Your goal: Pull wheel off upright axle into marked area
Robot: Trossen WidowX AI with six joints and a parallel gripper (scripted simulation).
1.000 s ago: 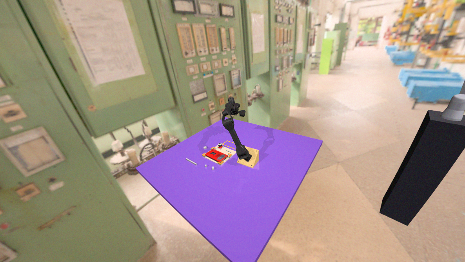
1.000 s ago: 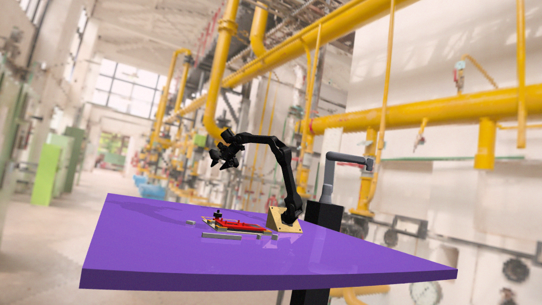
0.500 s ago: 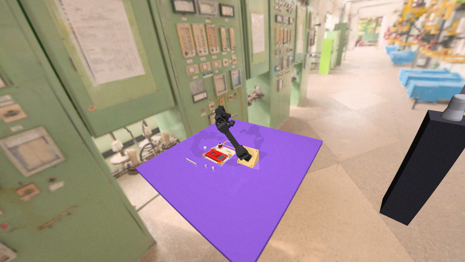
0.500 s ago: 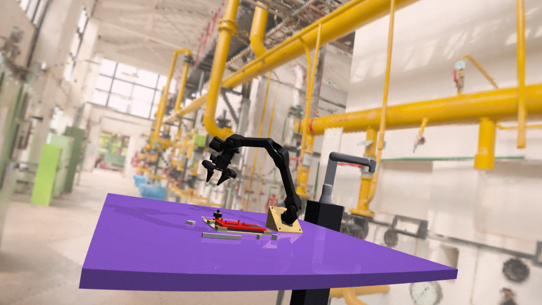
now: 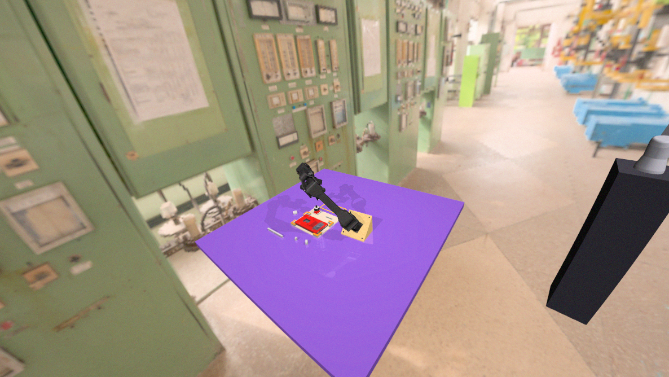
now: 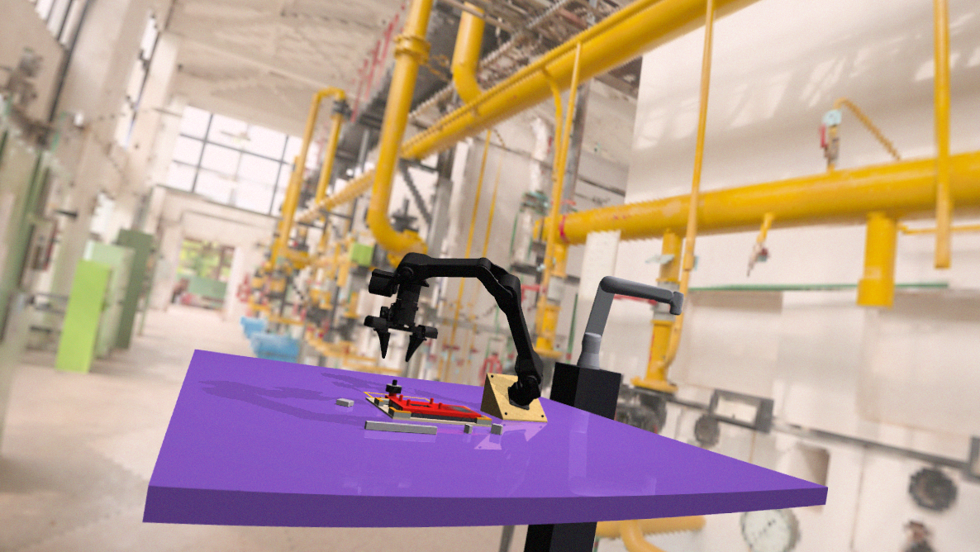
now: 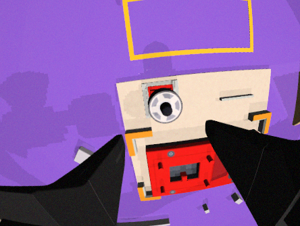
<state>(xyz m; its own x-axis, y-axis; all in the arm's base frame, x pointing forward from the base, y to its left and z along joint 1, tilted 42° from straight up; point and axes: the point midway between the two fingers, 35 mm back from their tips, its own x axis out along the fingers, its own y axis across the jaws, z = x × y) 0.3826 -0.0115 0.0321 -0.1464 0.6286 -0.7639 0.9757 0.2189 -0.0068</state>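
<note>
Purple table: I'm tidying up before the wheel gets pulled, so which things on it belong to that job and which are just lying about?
For the job:
- wheel on its upright axle
- yellow-outlined area
- gripper

Apparently just lying about:
- long grey bar
- small grey block

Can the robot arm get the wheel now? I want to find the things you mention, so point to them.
Probably yes: the open gripper (image 6: 397, 359) points down above the wheel (image 6: 393, 388) (image 7: 156, 107), and I see nothing between them, though it must come lower.
</note>
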